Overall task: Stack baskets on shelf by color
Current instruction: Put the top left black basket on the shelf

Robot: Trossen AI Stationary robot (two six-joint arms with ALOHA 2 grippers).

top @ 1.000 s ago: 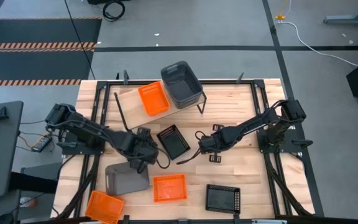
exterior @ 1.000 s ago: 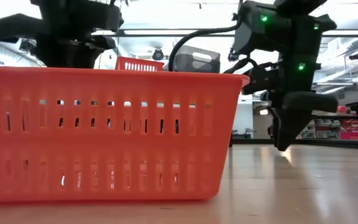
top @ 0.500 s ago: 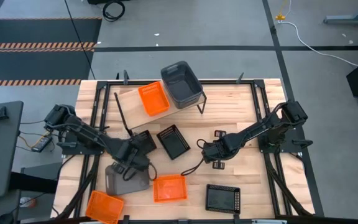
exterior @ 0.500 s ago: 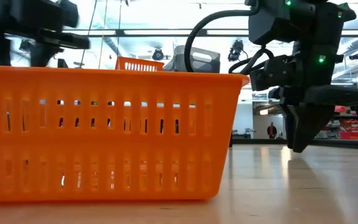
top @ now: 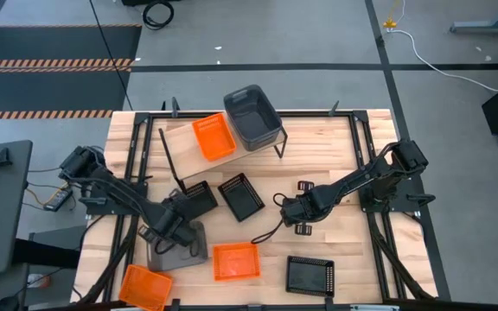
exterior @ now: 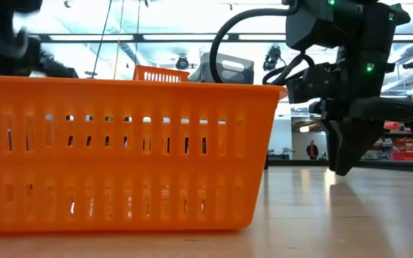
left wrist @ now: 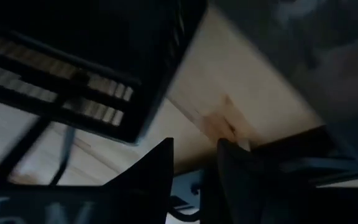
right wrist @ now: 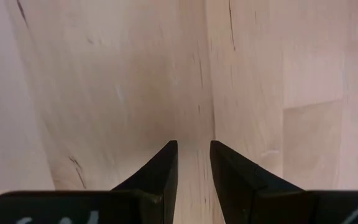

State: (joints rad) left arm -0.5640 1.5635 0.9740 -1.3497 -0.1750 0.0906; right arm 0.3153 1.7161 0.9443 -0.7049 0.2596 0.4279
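Note:
The shelf stands at the table's far side and bears an orange basket and a dark-grey bin. Two black baskets lie mid-table. My left gripper hovers open over the far edge of a dark-grey bin, just past the nearer black basket. My right gripper points down over bare wood, open by a narrow gap with nothing in it. It also shows in the low view.
An orange basket lies near the front edge and fills most of the low view. Another orange one sits at the near left corner. A third black basket rests at the near right.
My left gripper has swung from beside the black basket toward the table's near left, sinking a little and rolling, and now stands over the grey bin. My right gripper has shifted slightly toward the near edge, then kept still.

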